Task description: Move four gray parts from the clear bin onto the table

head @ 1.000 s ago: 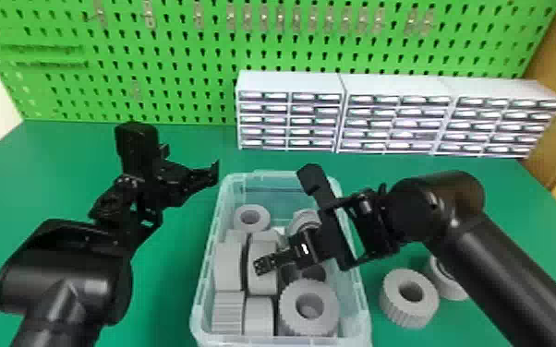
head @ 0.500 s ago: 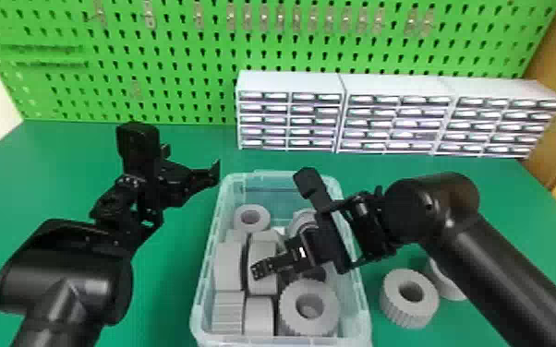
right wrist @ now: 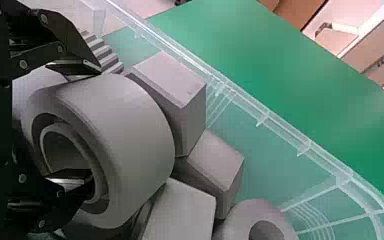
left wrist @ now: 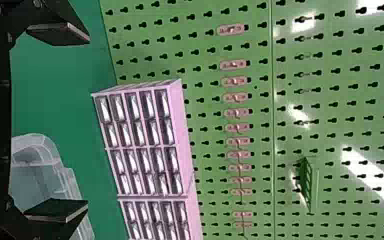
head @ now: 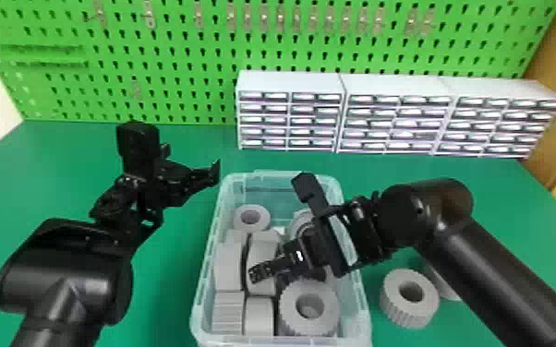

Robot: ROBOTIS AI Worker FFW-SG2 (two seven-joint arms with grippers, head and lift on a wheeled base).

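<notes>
Closest in the head view, the left arm's black two-fingered gripper is hanging above the green tabletop, just beside the bin's left side; its fingers are standing wide apart with nothing between them. At the near end of the clear plastic bin, a ribbed gray ring is lying with its hole facing up, a ridged gray block-like part and a smooth gray part sitting to its left.

Farther in, the right arm's black two-fingered gripper is reaching down among the parts. In the right wrist view its fingers are standing apart around the near wall of a wide, smooth gray ring, one by the outer side and the other at the hollow centre. That ring is resting in the bin against an angular gray part.

To the bin's right, another ribbed gray ring is lying on the tabletop, and a further gray part is lying partly hidden behind the right arm. Toward the bin's far end, a small gray ring is resting near the left wall. Beyond, white multi-drawer cabinets are standing before a green perforated pegboard.
</notes>
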